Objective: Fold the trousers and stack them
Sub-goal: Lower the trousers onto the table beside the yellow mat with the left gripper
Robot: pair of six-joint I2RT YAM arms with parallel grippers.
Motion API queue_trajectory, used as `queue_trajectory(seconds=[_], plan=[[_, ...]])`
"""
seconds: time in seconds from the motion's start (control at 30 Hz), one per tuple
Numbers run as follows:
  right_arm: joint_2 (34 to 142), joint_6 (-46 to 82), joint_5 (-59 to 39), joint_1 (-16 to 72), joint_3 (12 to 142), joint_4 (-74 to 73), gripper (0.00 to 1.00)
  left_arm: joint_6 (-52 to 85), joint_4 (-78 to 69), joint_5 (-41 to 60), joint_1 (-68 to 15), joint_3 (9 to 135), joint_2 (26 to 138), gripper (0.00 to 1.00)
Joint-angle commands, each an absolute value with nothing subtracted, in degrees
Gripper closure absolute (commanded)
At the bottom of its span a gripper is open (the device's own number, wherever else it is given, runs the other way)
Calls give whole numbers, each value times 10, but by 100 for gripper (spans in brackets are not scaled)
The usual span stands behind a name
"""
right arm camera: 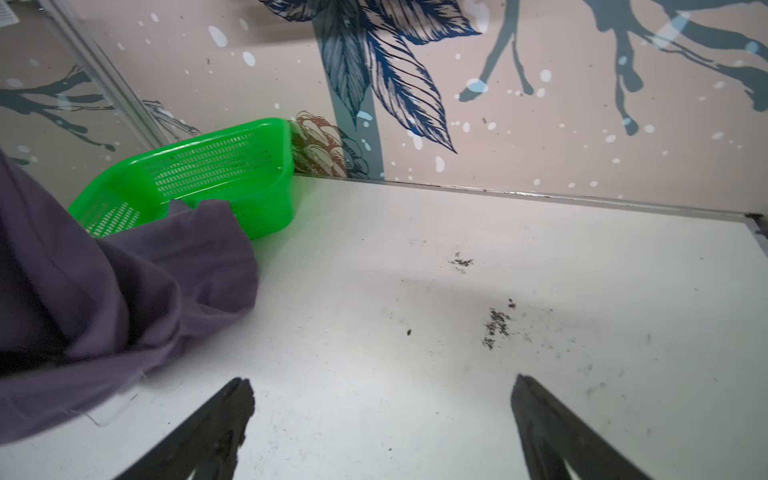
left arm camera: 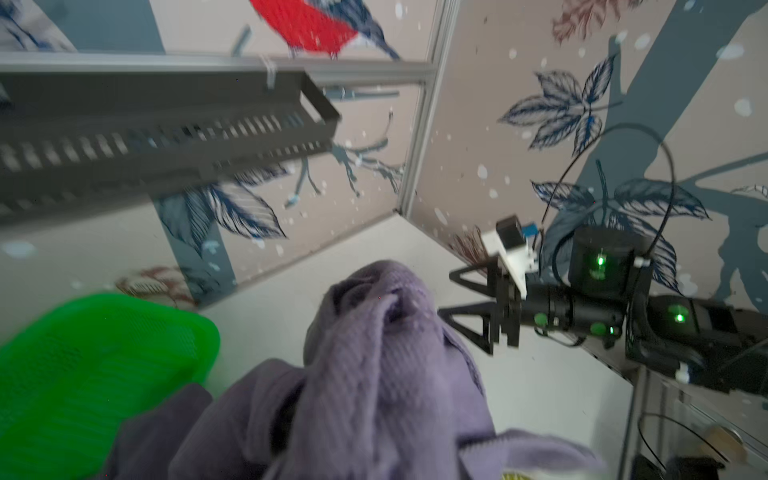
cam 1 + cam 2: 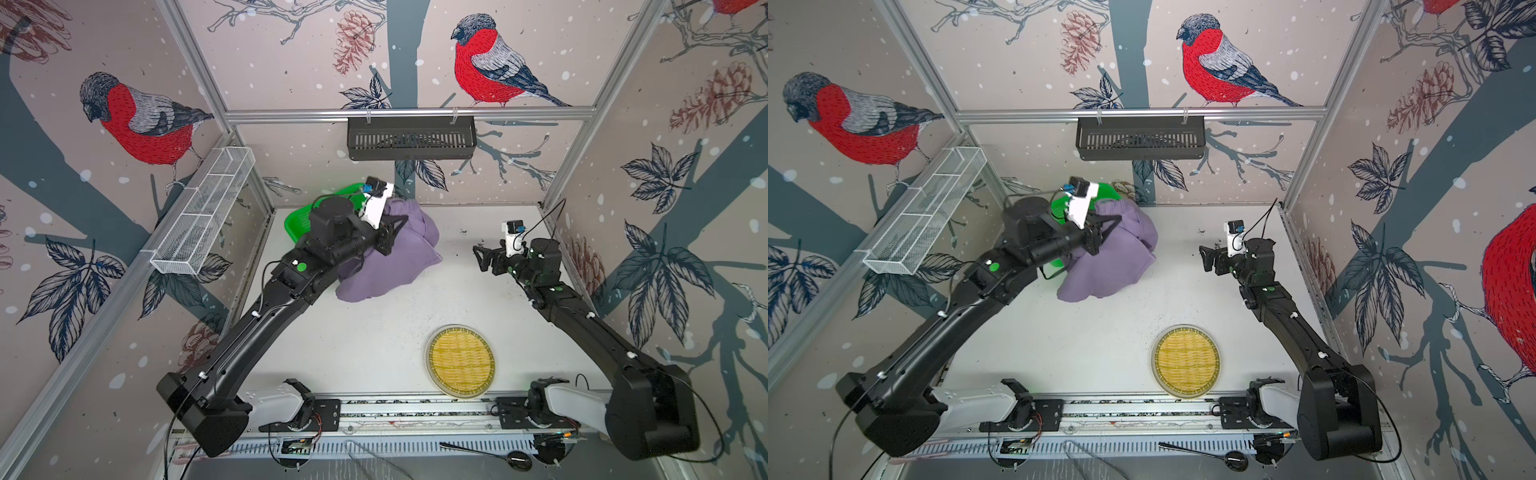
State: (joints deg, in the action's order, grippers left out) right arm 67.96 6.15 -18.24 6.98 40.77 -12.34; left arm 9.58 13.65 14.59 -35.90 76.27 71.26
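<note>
The trousers hang, crumpled and purple-grey, from my left gripper over the back left of the white table, one edge draped over a green basket. My left gripper is raised and shut on a bunch of the cloth. In the left wrist view the trousers rise in a gathered fold that hides the jaws. Apart from the trousers, to its right, my right gripper hovers open over bare table. In its wrist view nothing lies between the two dark fingers, and the trousers hang off to one side.
A green mesh basket stands in the back left corner under the cloth. A round yellow woven tray lies front right. A black shelf basket hangs on the back wall, and a white wire basket on the left wall.
</note>
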Motion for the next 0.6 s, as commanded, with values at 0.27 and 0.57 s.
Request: queue_trajectory(seconds=[0.27, 0.57], plan=[[676, 71, -212, 54, 425, -94, 0, 211, -74, 266, -382, 596, 852, 46], [678, 39, -239, 89, 446, -50, 0, 101, 131, 138, -367, 675, 850, 3]])
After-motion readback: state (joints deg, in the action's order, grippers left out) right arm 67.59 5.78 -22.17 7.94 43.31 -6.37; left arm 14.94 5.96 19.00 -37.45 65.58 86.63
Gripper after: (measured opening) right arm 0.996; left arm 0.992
